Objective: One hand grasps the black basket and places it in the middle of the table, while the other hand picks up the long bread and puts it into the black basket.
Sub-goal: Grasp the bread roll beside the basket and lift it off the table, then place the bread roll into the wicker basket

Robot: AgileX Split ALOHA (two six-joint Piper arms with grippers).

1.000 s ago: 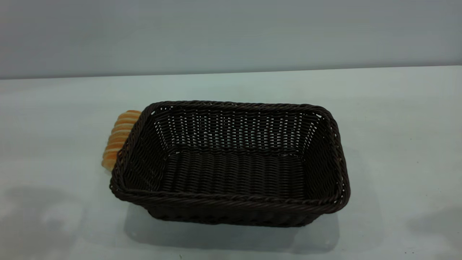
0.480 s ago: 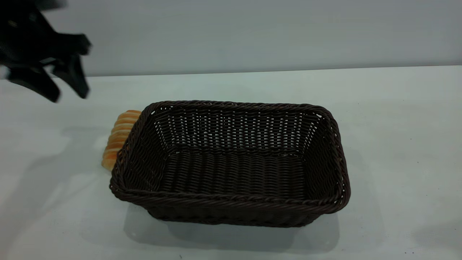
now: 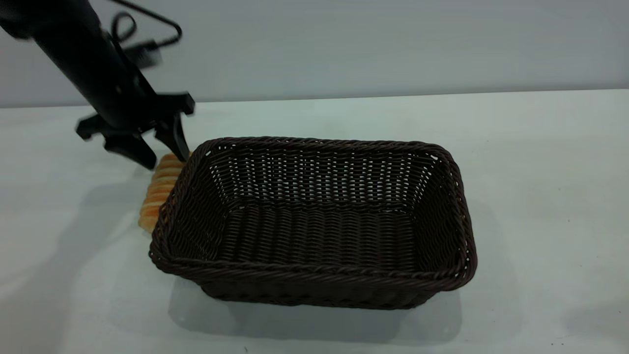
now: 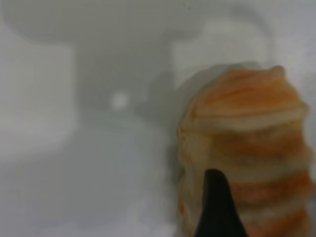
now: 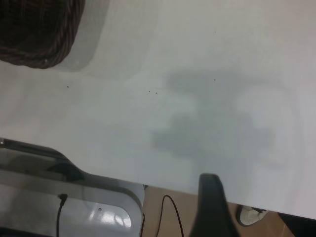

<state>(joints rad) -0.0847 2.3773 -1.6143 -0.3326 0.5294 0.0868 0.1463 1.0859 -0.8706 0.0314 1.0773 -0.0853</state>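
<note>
While its fingers [image 3: 173,139] are spread apart and grip nothing, the left gripper [image 3: 156,155] hangs just above the long bread [image 3: 159,189], which lies on the table [image 3: 540,172] touching the black basket [image 3: 314,280].

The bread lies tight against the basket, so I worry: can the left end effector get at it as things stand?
Probably yes. The left end effector hangs open just over the bread's far end, with nothing above it. The catch: the basket rim presses along one side, leaving little room for a finger there.
</note>
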